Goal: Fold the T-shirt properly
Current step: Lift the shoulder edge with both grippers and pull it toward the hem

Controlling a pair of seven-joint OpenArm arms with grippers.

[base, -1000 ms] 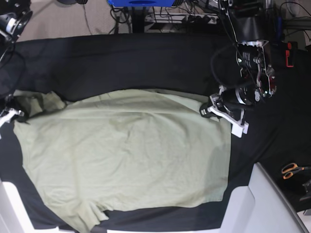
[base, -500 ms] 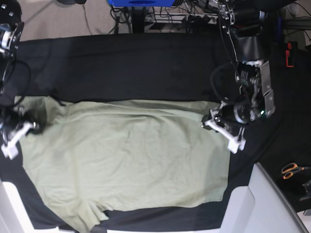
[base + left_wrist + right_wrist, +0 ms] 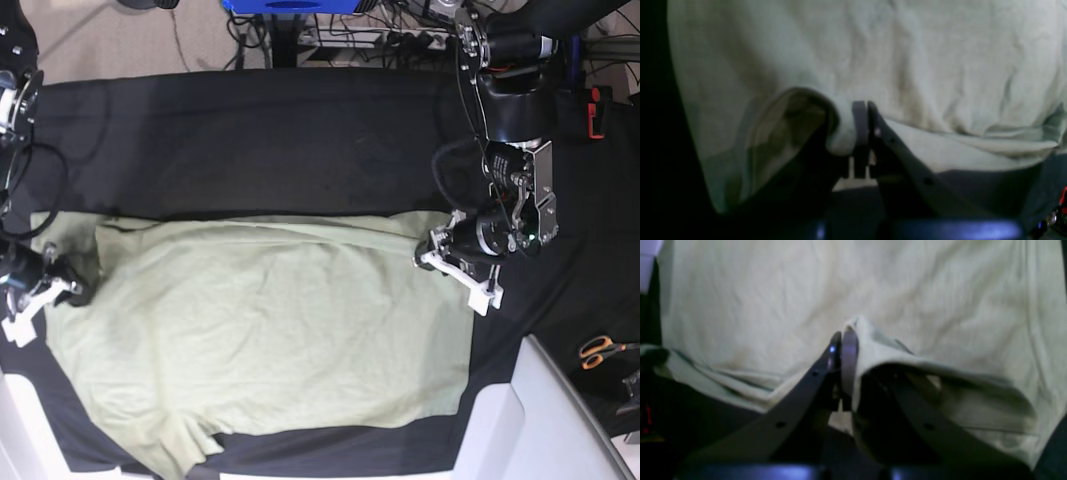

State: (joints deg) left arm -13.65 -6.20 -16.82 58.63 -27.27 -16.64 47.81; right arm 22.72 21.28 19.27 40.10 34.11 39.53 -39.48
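Observation:
The pale sage-green T-shirt lies spread over the black table cloth, its far edge folded over toward the near side. On the base view's right, my left gripper is shut on the shirt's far right corner. The left wrist view shows that gripper pinching a raised fold of the T-shirt. My right gripper, at the base view's left edge, is shut on the far left corner. In the right wrist view its fingertips clamp a bunched fold of the T-shirt.
Orange-handled scissors lie at the right edge. A white slab covers the near right corner and another white piece the near left. Cables and a blue stand sit beyond the table's far edge.
Both grippers have pulled the shirt's far edge toward the near side, so the fold line is lower and straighter. The right gripper dropped from the far left corner toward the near left.

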